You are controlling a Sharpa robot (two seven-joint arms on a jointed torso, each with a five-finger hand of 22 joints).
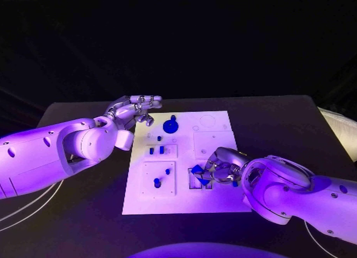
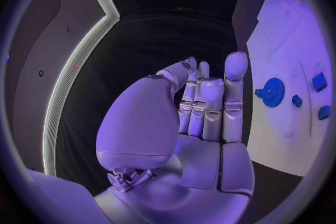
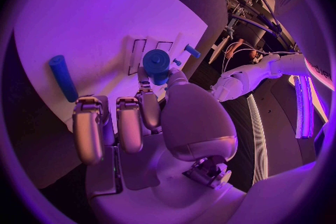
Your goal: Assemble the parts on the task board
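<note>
Right hand pinches a round blue part at its fingertips, well above the white board near the rectangular slots by its right edge. Left hand holds nothing, fingers loosely extended at the board's far-left corner. Advice: align part squarely, lower slowly

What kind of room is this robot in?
Probably a robot lab or demo stand. A white task board with small blue parts lies on a black table, the right hand holds a blue round-capped part, and the left hand is empty.
</note>
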